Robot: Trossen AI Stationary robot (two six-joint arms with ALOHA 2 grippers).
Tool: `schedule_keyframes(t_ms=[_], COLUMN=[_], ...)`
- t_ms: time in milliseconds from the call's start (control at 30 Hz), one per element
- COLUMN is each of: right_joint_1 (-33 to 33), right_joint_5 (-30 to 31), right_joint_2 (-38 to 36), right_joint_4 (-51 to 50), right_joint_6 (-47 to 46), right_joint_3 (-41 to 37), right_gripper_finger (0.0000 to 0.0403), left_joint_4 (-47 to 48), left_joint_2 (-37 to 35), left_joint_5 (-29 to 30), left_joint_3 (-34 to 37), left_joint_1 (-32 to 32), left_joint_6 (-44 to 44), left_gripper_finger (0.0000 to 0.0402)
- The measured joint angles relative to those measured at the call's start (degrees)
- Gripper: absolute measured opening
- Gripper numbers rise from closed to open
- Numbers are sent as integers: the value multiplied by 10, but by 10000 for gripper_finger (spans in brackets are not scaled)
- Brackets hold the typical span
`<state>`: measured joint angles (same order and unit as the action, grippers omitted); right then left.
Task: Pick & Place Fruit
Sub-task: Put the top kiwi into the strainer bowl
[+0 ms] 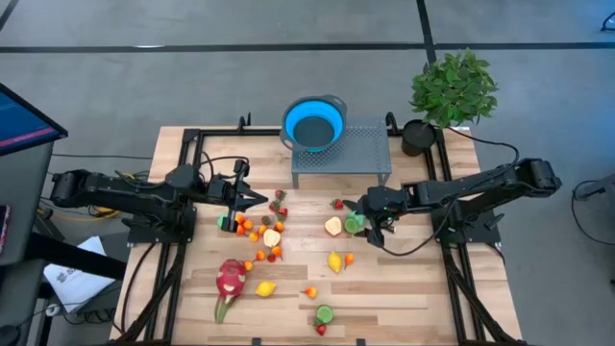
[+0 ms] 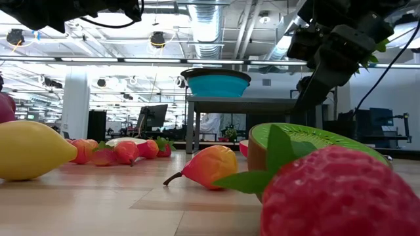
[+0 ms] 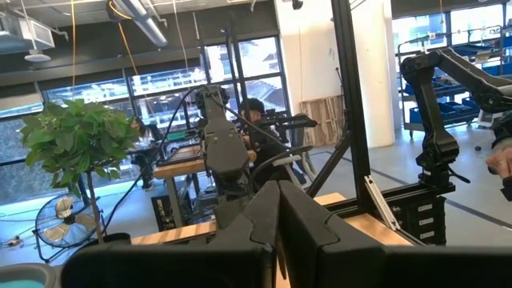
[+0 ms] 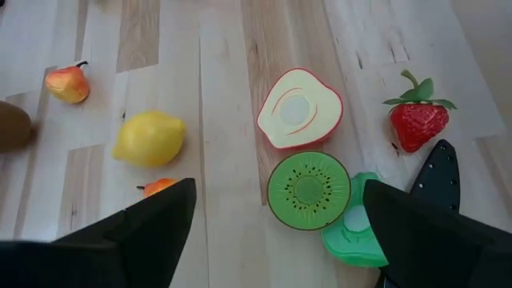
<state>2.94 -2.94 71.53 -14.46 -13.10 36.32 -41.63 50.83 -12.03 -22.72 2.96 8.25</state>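
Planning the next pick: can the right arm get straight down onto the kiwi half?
Probably yes. The right gripper hangs just above the kiwi half with jaws open; nothing covers it, though the apple half touches it.

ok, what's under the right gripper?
The open right gripper hovers over a kiwi half, with an apple half beside it. A green piece sits partly hidden under the kiwi and finger.
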Motion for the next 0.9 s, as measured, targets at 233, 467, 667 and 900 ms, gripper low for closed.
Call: schedule_keyframes(t_ms=[233,467,667,900], right_joint_1=[0,0,0,0], right_joint_5=[0,0,0,0], right_joint_2=[0,0,12,91], right_joint_4=[0,0,3,59], right_joint_6=[-4,-6,-1,2], right_joint_3=[0,0,0,0], right_gripper_finger=[360,357,355,344], left_joint_4=[0,0,0,0], left_joint_2=[0,0,0,0], left_joint_5=[0,0,0,0], left_joint_3=[0,0,0,0], left_joint_1=[0,0,0,0], left_joint_6=[0,0,0,0], left_gripper_finger=[3,3,3,3])
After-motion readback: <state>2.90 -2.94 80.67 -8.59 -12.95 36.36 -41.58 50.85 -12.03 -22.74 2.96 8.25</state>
